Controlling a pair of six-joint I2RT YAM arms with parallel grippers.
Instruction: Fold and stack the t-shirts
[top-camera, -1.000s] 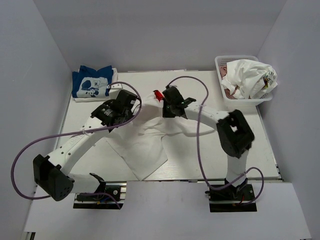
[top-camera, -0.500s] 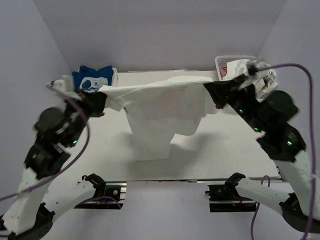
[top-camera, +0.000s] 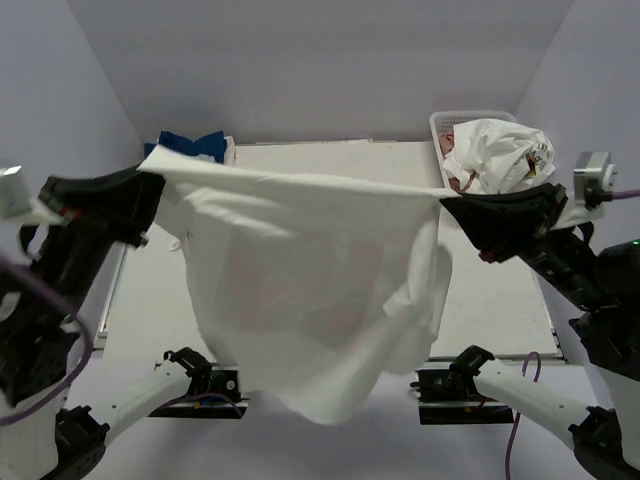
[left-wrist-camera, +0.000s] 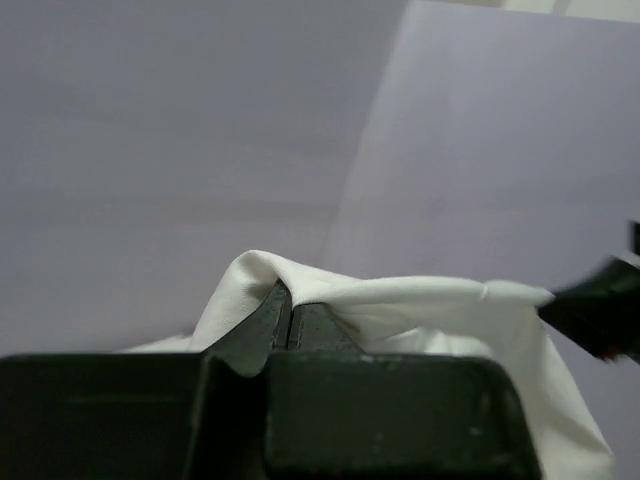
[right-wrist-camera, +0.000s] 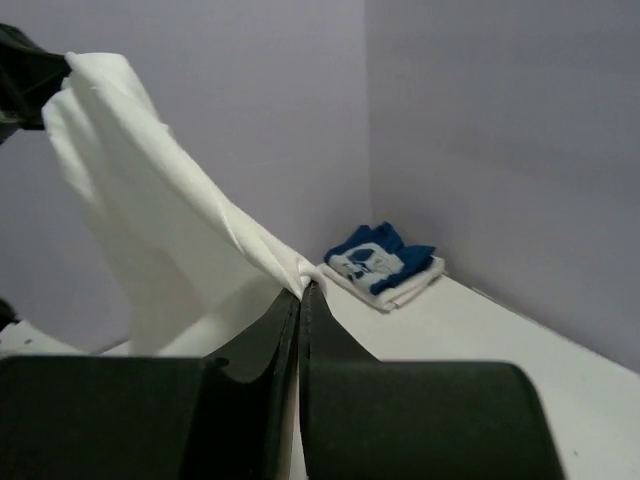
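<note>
A white t-shirt (top-camera: 300, 280) hangs spread wide, high above the table, with a faint red print showing through the cloth. My left gripper (top-camera: 150, 195) is shut on its left top corner, seen in the left wrist view (left-wrist-camera: 290, 300). My right gripper (top-camera: 447, 205) is shut on its right top corner, seen in the right wrist view (right-wrist-camera: 302, 288). A folded blue t-shirt with white graphic (right-wrist-camera: 380, 258) lies on folded white shirts at the far left corner (top-camera: 190, 142). More white t-shirts (top-camera: 500, 155) are heaped in the basket, with a pink one (top-camera: 447, 150) under them.
The white lattice basket (top-camera: 445, 125) stands at the table's far right corner. The hanging shirt hides most of the white table (top-camera: 480, 290) in the top view. Grey walls close in on the left, back and right.
Both arms have risen and moved further apart, lifting the white t-shirt off the table and stretching it out wide. It now hangs much closer to the top camera.
</note>
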